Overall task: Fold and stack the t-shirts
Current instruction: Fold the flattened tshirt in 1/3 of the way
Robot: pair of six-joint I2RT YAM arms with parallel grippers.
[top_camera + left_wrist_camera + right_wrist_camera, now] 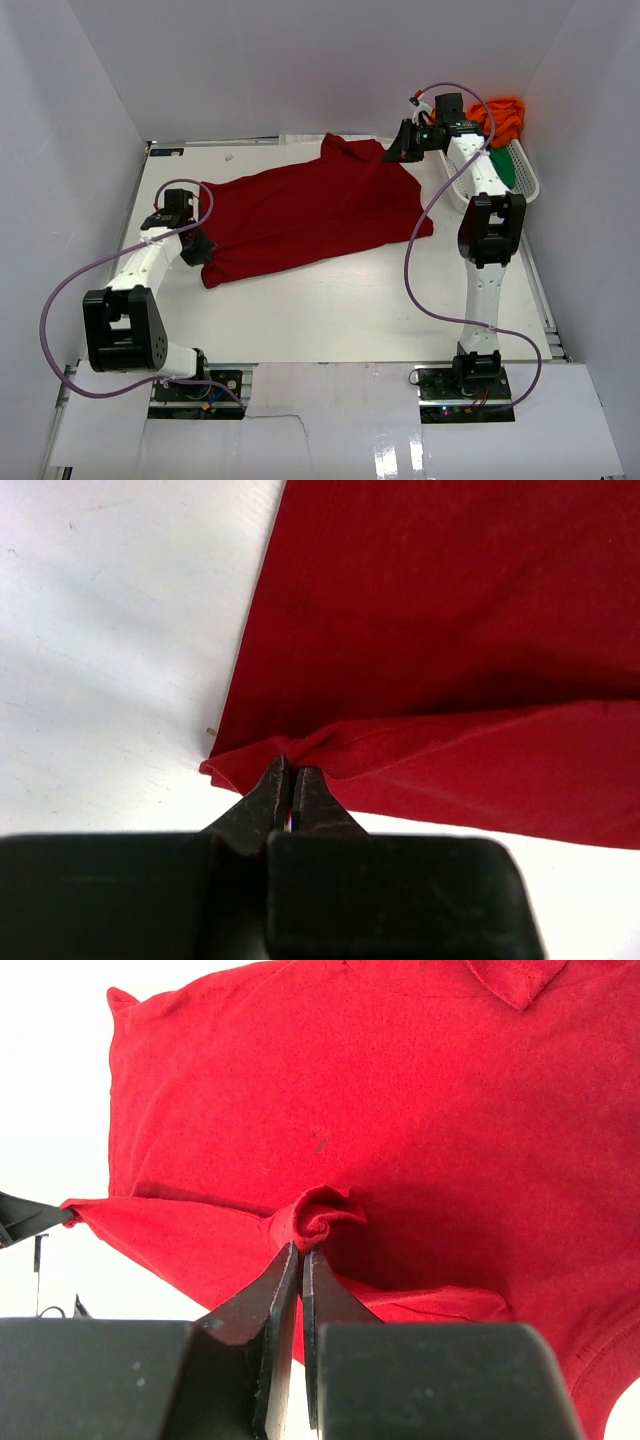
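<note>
Left gripper [290, 780] pinches hem corner of dark red t-shirt [450, 610]; right gripper [302, 1252] pinches a sleeve-end bunch; long axis spans between them.

Nothing written can be read in any of the three views: no words, brands or numbers. A small dark sticker [166, 152] lies at the far left corner of the table [330, 300], but it is too small to tell whether it bears any print.
</note>
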